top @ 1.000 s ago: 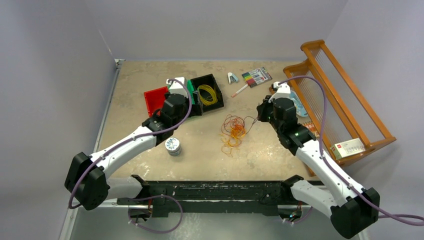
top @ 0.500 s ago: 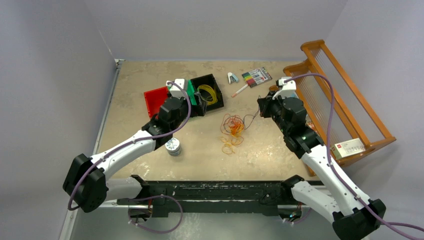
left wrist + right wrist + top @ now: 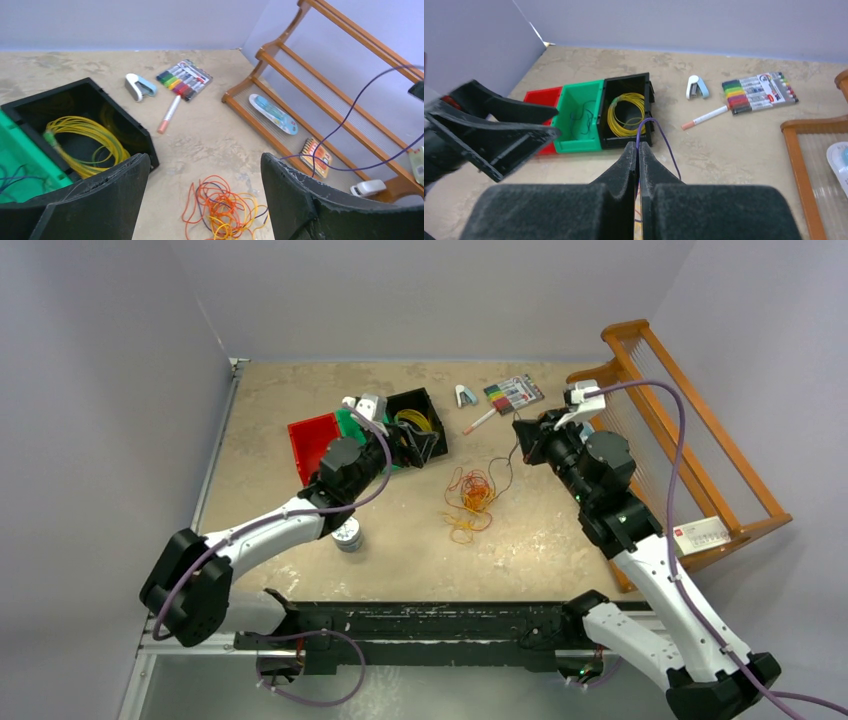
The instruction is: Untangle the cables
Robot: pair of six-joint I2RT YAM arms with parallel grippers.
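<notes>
The cables lie as a loose tangle of orange, yellow and dark loops mid-table, and show low in the left wrist view. My right gripper hangs up and right of the tangle, shut on a thin purple cable. That strand runs slack from the pile up to the closed fingertips. My left gripper hovers open beside the black bin, left of the tangle, its fingers wide apart with nothing between them. A yellow cable coil rests in the black bin.
A green bin and a red bin adjoin the black one. A small round tin stands by my left arm. A marker pack, loose pen and stapler lie at the back. A wooden rack lines the right side.
My right gripper rose and moved back with the purple cable, drawing it out of the tangle. My left gripper swung right, over the bins toward the pile.
</notes>
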